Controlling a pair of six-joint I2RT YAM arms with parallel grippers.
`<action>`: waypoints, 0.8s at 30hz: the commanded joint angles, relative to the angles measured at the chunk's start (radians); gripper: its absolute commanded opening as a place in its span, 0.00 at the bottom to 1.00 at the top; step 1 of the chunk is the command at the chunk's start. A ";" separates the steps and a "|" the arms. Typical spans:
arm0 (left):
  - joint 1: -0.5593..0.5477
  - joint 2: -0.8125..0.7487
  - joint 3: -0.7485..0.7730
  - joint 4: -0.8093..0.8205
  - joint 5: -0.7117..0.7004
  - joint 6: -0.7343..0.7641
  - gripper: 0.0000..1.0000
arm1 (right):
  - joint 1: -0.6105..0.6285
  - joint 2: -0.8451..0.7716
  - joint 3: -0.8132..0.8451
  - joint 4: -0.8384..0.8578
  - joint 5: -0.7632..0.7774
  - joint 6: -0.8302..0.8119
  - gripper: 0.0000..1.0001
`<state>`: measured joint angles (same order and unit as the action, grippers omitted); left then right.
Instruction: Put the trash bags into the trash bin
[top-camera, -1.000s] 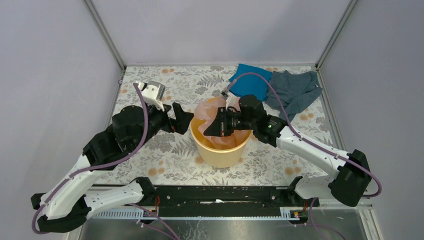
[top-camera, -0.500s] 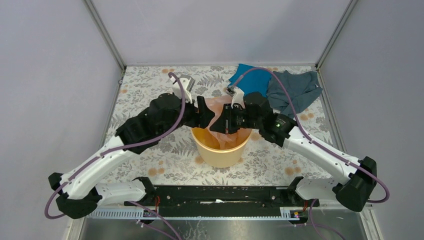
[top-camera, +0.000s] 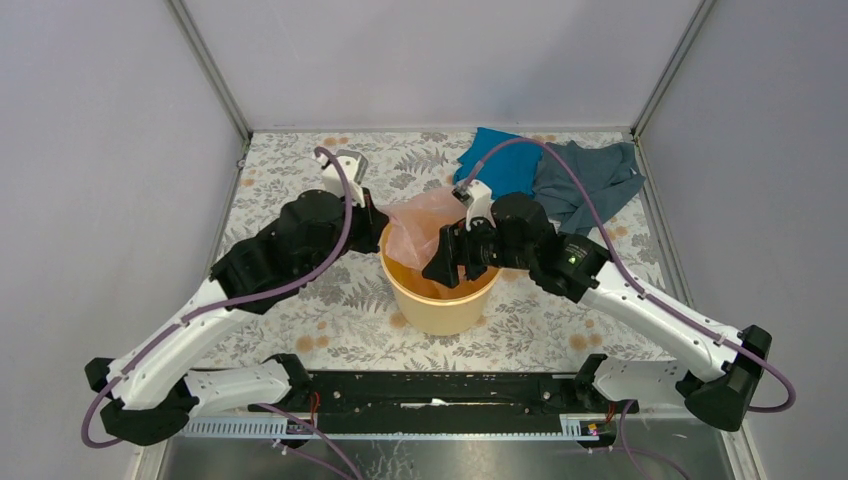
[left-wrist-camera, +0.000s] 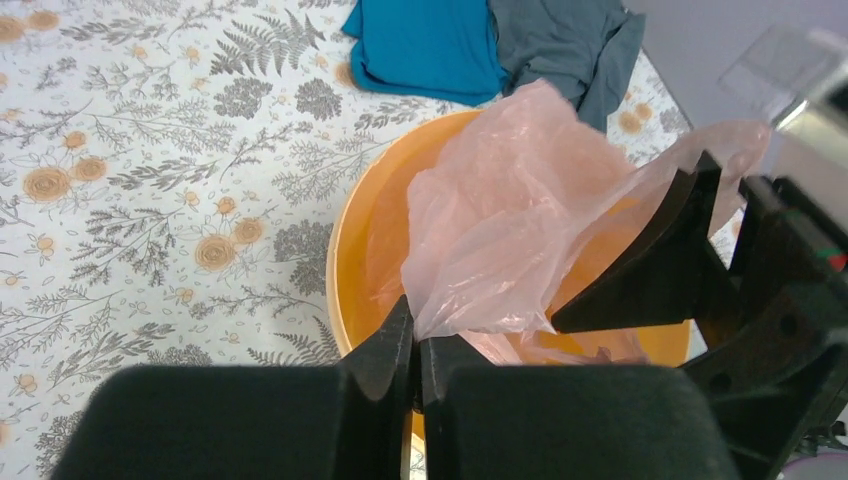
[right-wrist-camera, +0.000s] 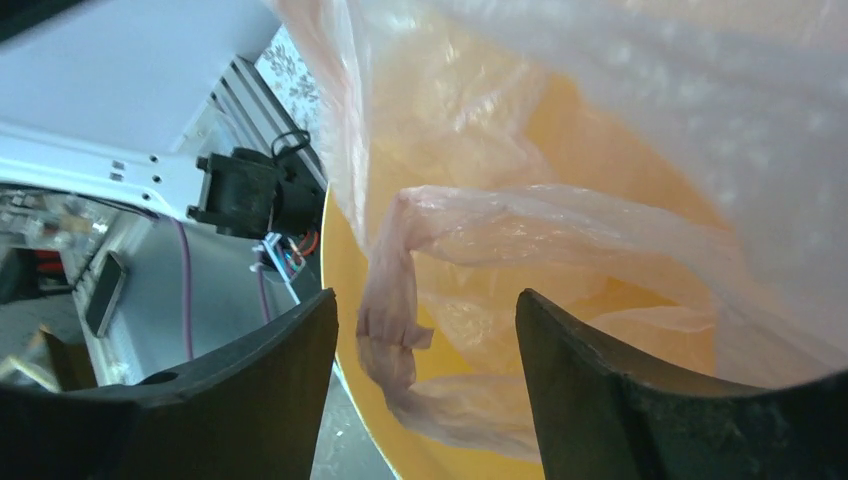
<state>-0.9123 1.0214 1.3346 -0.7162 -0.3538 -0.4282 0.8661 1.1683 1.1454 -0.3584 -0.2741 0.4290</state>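
Note:
The pale-pink trash bag (top-camera: 418, 225) hangs partly inside the yellow-orange trash bin (top-camera: 440, 308), with its upper film bunched above the far-left rim. My left gripper (top-camera: 381, 226) sits at that rim and is shut on an edge of the trash bag (left-wrist-camera: 510, 215), pinching the film at its fingertips (left-wrist-camera: 404, 325). My right gripper (top-camera: 458, 266) hovers over the bin's mouth with its jaws apart. In the right wrist view a twisted strand of the trash bag (right-wrist-camera: 392, 300) dangles loose between the spread fingers of that gripper (right-wrist-camera: 425, 312), against the bin wall (right-wrist-camera: 340, 270).
A blue cloth (top-camera: 500, 163) and a grey-blue cloth (top-camera: 588, 180) lie at the back right of the floral table (top-camera: 290, 170), just behind the bin. Grey walls close in the sides and back. Both arms crowd the bin's top.
My left gripper swung in from the left to the bag at the bin's rim and shut on it. My right gripper opened and let the bag go.

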 joint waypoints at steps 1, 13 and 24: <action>0.006 -0.049 0.058 -0.010 -0.027 0.034 0.03 | 0.077 -0.012 0.060 -0.047 0.151 -0.107 0.74; 0.006 -0.055 0.093 -0.090 0.043 0.063 0.00 | 0.188 -0.008 0.146 -0.040 0.488 -0.064 0.23; 0.009 -0.011 0.094 -0.227 0.054 0.071 0.00 | 0.056 -0.185 0.188 -0.215 0.319 0.321 0.00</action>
<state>-0.9085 0.9913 1.3857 -0.8989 -0.3084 -0.3801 1.0214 1.0569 1.3247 -0.5205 0.1555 0.5804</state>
